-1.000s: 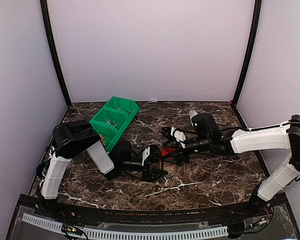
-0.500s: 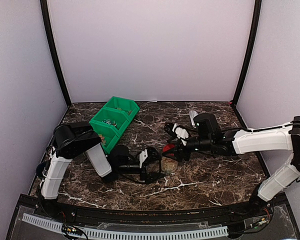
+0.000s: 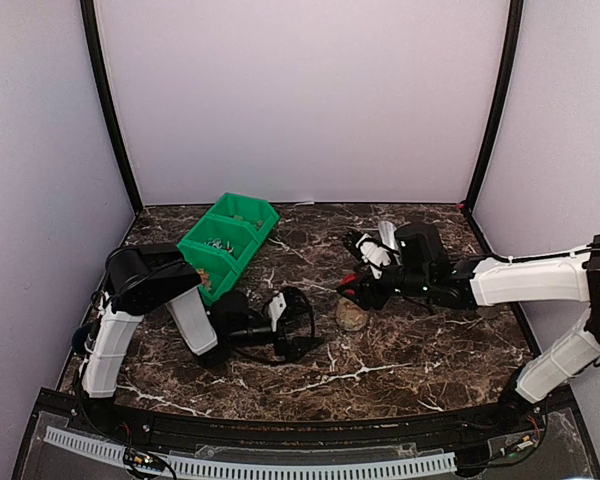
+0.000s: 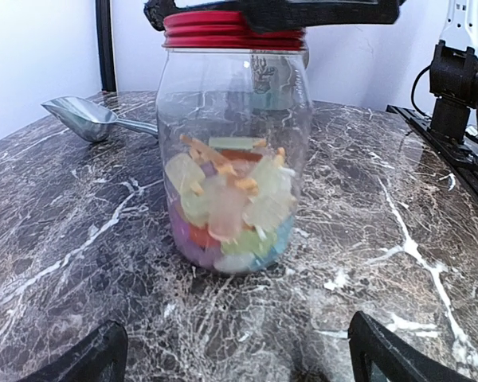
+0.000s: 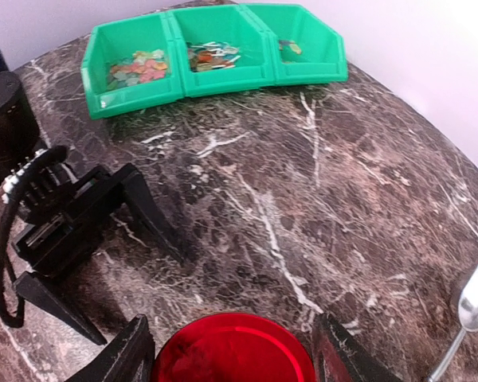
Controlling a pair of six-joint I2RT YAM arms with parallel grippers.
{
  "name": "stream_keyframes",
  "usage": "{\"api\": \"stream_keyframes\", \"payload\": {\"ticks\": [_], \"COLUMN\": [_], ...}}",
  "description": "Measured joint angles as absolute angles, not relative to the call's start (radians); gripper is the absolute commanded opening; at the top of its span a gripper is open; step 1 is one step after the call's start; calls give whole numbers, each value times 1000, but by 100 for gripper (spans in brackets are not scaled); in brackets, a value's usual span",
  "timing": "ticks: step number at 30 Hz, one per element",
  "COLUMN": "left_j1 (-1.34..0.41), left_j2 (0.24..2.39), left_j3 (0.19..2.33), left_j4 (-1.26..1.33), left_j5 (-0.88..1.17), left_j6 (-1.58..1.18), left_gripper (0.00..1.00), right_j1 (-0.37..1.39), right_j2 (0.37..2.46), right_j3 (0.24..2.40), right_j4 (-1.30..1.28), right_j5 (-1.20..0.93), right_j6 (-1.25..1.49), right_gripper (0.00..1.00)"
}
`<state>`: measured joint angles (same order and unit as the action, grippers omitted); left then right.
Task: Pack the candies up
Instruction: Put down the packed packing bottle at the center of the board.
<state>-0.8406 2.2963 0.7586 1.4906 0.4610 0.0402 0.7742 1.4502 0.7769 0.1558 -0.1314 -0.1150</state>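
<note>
Top external: left hand (image 3: pixel 308 322) spread wide, backed off jar (image 3: pixel 352 316); right hand (image 3: pixel 358 290) clamped on red lid (image 5: pixel 233 350).

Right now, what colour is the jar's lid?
Red; the lid shows best in the left wrist view.

dark marble table (image 3: pixel 400 360), plain pale lilac walls (image 3: pixel 300 100), black corner posts (image 3: pixel 110 100), even light.

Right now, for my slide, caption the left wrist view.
Jar of candies with red lid on marble table, metal scoop behind.
</note>
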Motion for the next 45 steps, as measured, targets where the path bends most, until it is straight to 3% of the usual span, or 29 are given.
{"api": "stream_keyframes", "payload": {"ticks": [15, 28, 37, 45], "left_j1": [-845, -874, -866, -815], "left_j2": [2153, 1930, 1909, 1827], "left_j3": [849, 1018, 1224, 1193], "left_j4": [1062, 488, 52, -83], "left_j5": [293, -84, -451, -520], "left_j6": [-2, -105, -234, -350], "left_gripper": [99, 99, 99, 99], "right_j1": [700, 656, 635, 630], "right_j2": [1378, 1378, 1474, 1539], "right_j3": [737, 737, 814, 868], "right_j4": [114, 115, 137, 156], "right_j5": [65, 123, 159, 183], "right_j6": [-54, -19, 13, 33], "right_gripper": [59, 61, 62, 64]}}
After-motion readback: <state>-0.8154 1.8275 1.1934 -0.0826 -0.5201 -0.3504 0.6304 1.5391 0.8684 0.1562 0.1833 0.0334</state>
